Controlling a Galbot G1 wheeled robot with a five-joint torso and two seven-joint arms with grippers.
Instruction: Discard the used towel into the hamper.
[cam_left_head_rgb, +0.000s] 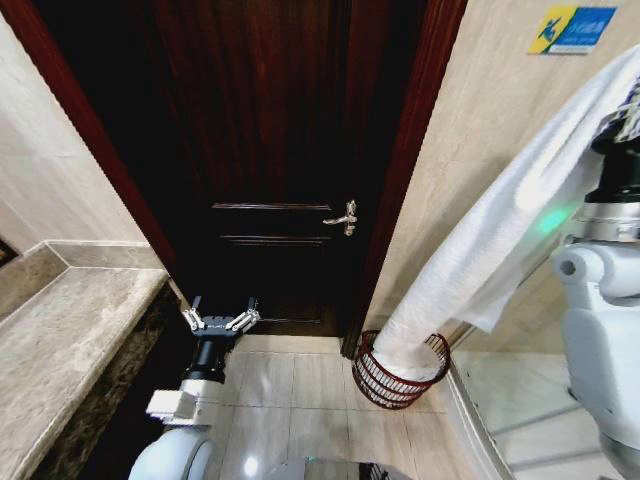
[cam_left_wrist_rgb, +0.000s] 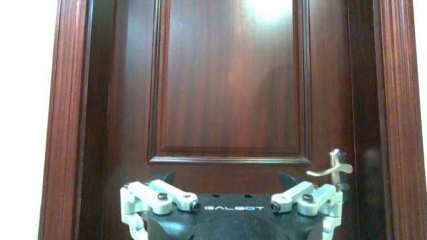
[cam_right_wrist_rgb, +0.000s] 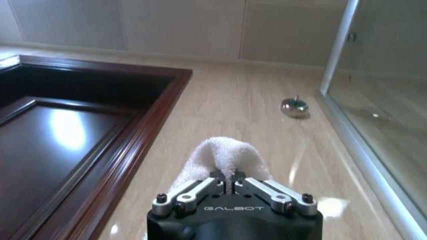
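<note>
One towel, white and long, hangs from your right end effector at the upper right of the head view, draping down so its lower end already sits inside the hamper. The hamper stands on the tiled floor just beside the door frame, at the foot of the beige wall. Your left end effector hovers low in front of the dark wooden door, fingers spread, holding nothing. A marble tabletop runs along the left.

Left wrist view: the left end effector faces the door panel, jaws wide apart; the silver handle is near its far finger.

Right wrist view: the right end effector is pressed together, pinching a fold of the towel. A glass partition borders the wall.

Judgement: lower the right arm over the rim before letting go, so the upper length piles inside rather than spilling over the edge. Keep the left arm idle.
</note>
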